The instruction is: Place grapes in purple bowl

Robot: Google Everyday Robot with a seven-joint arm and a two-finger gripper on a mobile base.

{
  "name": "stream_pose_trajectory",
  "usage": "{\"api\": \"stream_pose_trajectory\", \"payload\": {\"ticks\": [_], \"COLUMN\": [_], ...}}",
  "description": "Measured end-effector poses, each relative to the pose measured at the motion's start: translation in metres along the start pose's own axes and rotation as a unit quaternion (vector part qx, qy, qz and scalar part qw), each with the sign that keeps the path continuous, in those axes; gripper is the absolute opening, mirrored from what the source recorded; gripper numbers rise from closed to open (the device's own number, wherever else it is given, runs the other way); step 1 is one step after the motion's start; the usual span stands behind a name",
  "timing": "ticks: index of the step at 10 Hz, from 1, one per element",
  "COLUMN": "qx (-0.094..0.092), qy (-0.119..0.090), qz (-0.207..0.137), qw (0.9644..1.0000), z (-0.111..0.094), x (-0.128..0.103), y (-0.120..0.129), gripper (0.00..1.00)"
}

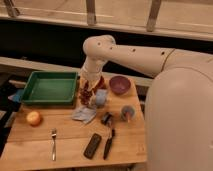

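Right, tool (pixel 89 89) looks clenched on the grapes (pixel 85 96), raised over the counter (pixel 70 135) just beside the green tray (pixel 49 89). Purple bowl (pixel 120 84) is near, past a pale blue item (pixel 100 97). Lift clear of that, centre over the bowl, lower before releasing.

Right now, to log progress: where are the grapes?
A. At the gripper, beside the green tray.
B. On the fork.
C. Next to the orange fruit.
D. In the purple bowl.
A: the grapes are at the gripper, by the green tray's right end, left of the purple bowl.
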Motion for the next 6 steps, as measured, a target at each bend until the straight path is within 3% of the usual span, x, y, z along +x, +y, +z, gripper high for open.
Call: {"api": "stream_pose_trajectory", "payload": {"ticks": [6], "qx": [-0.010], "qy": [-0.040], "qz": [0.048], "qw": [0.9980], "z": [-0.033], "x": [-0.033], "y": [-0.023], "gripper": [0.00]}}
